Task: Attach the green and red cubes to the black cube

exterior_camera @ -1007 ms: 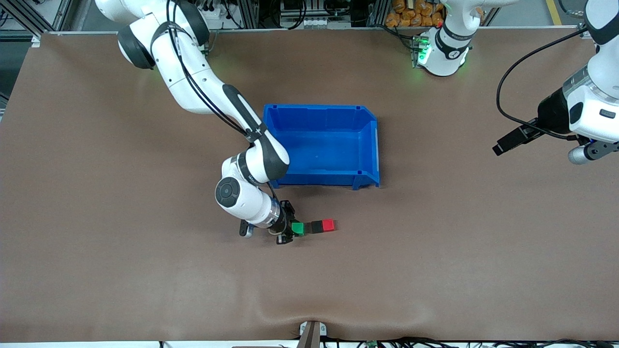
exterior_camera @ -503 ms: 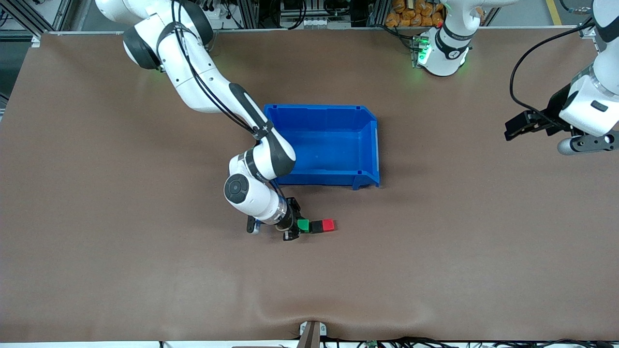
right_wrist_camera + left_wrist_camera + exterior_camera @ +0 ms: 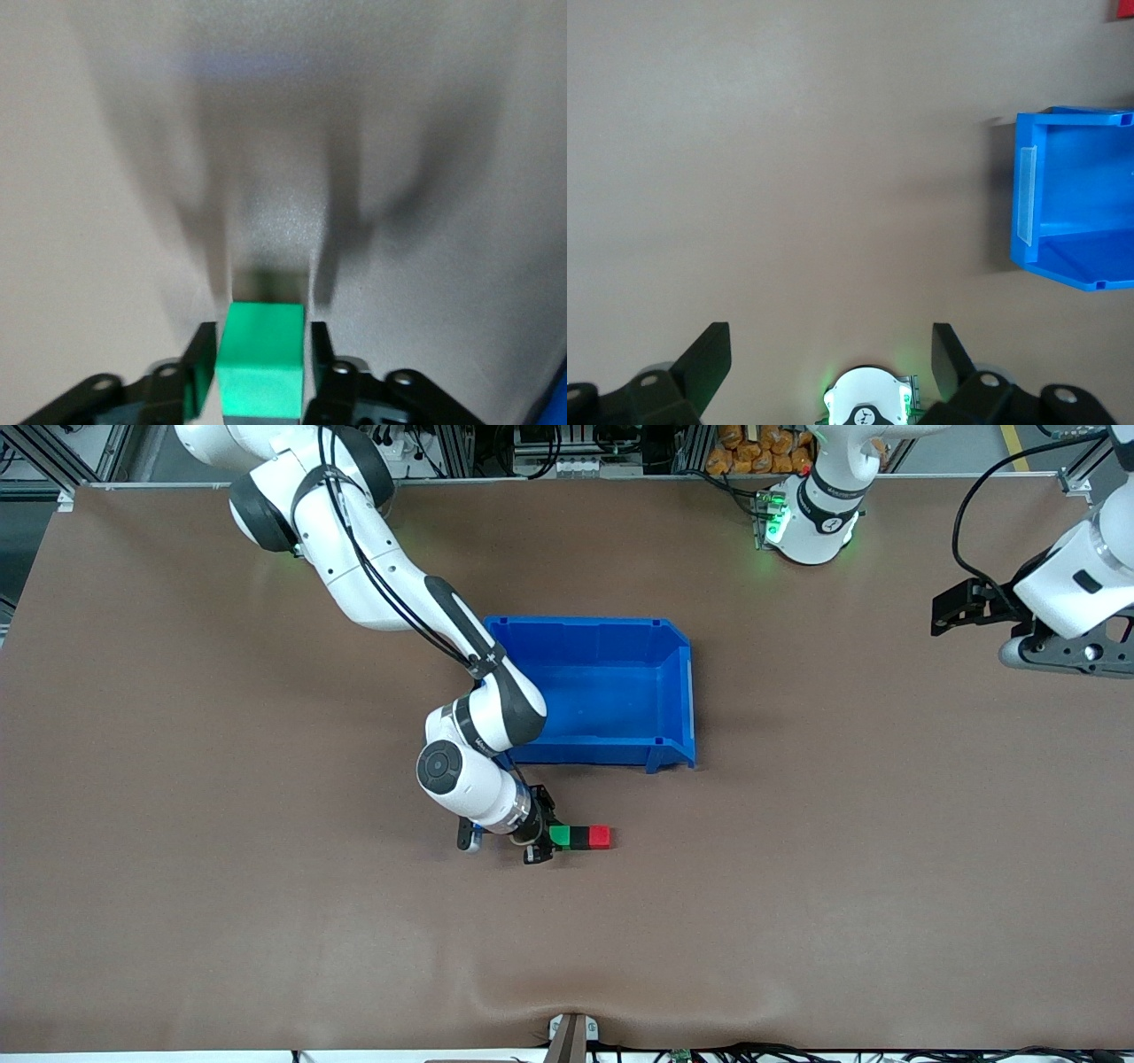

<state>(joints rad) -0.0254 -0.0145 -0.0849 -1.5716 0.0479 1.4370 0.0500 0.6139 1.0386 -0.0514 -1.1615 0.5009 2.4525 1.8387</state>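
Observation:
The green cube (image 3: pixel 560 835), black cube (image 3: pixel 580 837) and red cube (image 3: pixel 601 836) lie in a touching row on the table, nearer the front camera than the blue bin (image 3: pixel 682 691). The black cube is in the middle. My right gripper (image 3: pixel 542 838) is low at the row's end toward the right arm, opening around the green cube, which sits between its fingers in the right wrist view (image 3: pixel 262 359). My left gripper (image 3: pixel 1063 657) is open and empty, high over the left arm's end of the table. Its fingers (image 3: pixel 709 359) stand wide apart.
The blue bin is empty and also shows in the left wrist view (image 3: pixel 1063 190). The left arm's base (image 3: pixel 811 514) with a green light stands at the table's back edge. Brown table surface (image 3: pixel 797 886) lies around the cube row.
My right gripper has slid the green cube toward the left arm's end until it meets the black cube. My left arm has drawn back toward the table's back edge.

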